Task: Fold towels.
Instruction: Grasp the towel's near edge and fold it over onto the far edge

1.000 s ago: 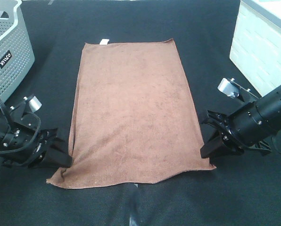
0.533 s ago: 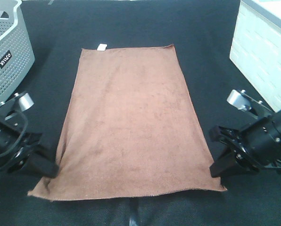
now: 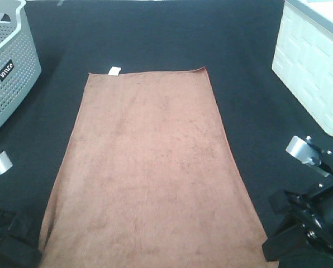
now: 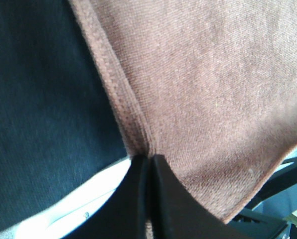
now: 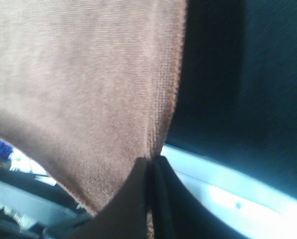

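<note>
The reddish-brown towel (image 3: 150, 173) lies stretched lengthwise on the black table, its white tag (image 3: 114, 70) at the far short edge. Its near corners are lifted past the table's front edge. My left gripper (image 3: 29, 254) at the bottom left is shut on the near left corner; the left wrist view shows the hem (image 4: 118, 99) pinched between the closed fingers (image 4: 138, 199). My right gripper (image 3: 270, 251) at the bottom right is shut on the near right corner; the right wrist view shows the towel (image 5: 88, 89) clamped in its fingers (image 5: 161, 199).
A grey perforated basket (image 3: 7, 67) stands at the back left. A white basket (image 3: 314, 61) stands at the back right. Black tabletop (image 3: 245, 72) surrounds the towel.
Both grippers have pulled the towel's near corners toward the front edge and apart. The towel has slid forward and stretched flat and taut.
</note>
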